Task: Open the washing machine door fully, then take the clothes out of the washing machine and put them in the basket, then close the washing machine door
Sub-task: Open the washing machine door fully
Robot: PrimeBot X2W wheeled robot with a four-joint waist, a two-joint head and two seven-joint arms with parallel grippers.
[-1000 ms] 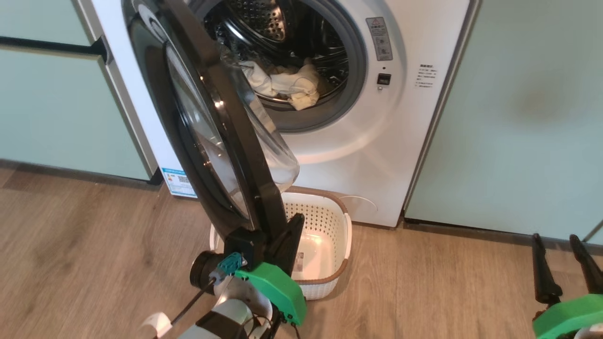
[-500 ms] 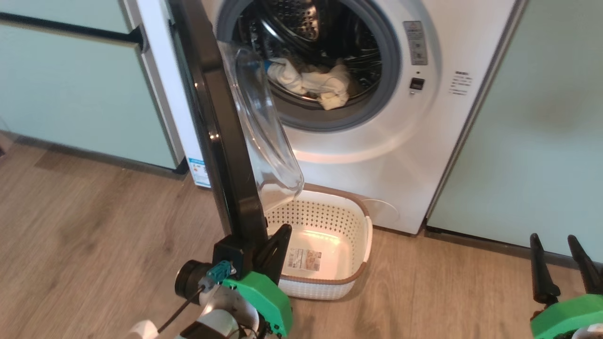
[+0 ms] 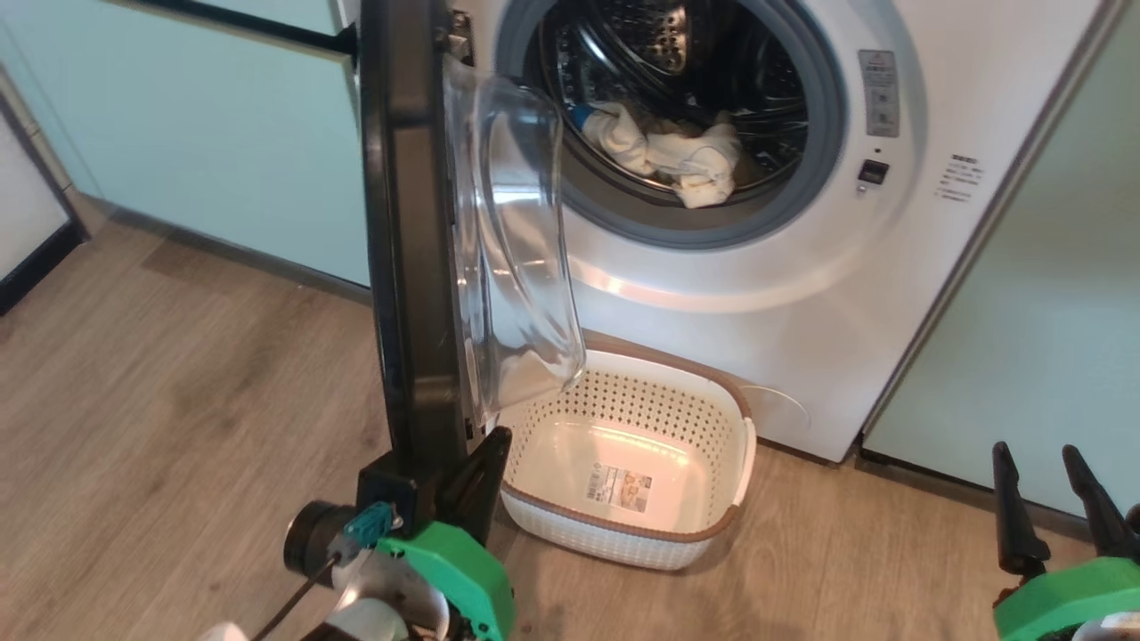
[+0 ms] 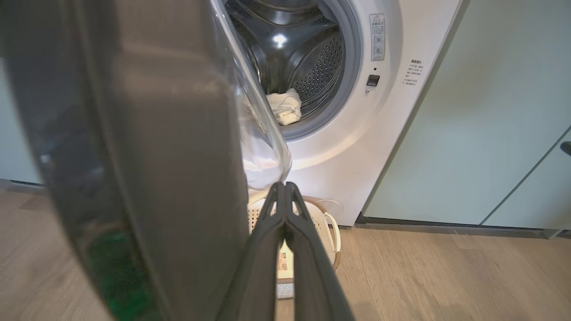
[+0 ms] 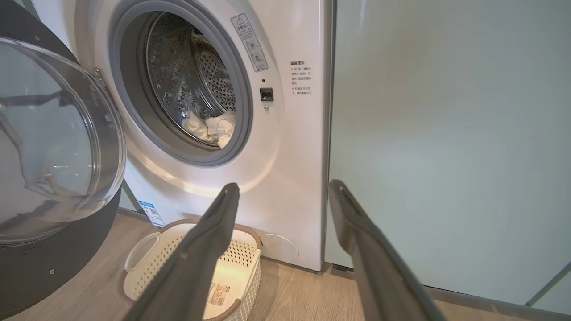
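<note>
The washing machine [image 3: 802,294] stands open, with cream clothes [image 3: 677,156] heaped at the front of its steel drum. Its door [image 3: 405,223] sticks straight out, black ring edge-on, glass bulge facing the drum. My left gripper [image 3: 485,450] is shut, its fingers [image 4: 276,232] pressed together with nothing between them. It lies against the inner side of the door's bottom rim [image 4: 156,156]. The empty basket [image 3: 623,534] sits on the floor below the opening. My right gripper [image 5: 283,187] hangs open, well clear at the lower right [image 3: 1035,454]. The clothes [image 5: 209,127] and basket [image 5: 142,272] also show from there.
Pale green cabinets [image 3: 223,133] flank the machine on the left and on the right [image 5: 446,133]. Wood floor [image 3: 178,401] spreads to the left of the door and in front of the basket. A dark-edged white panel [image 3: 27,223] stands at the far left.
The door has swung wider, from slanted across the opening to edge-on, and my left gripper went with its bottom rim. The head camera turned left. My right gripper stayed open.
</note>
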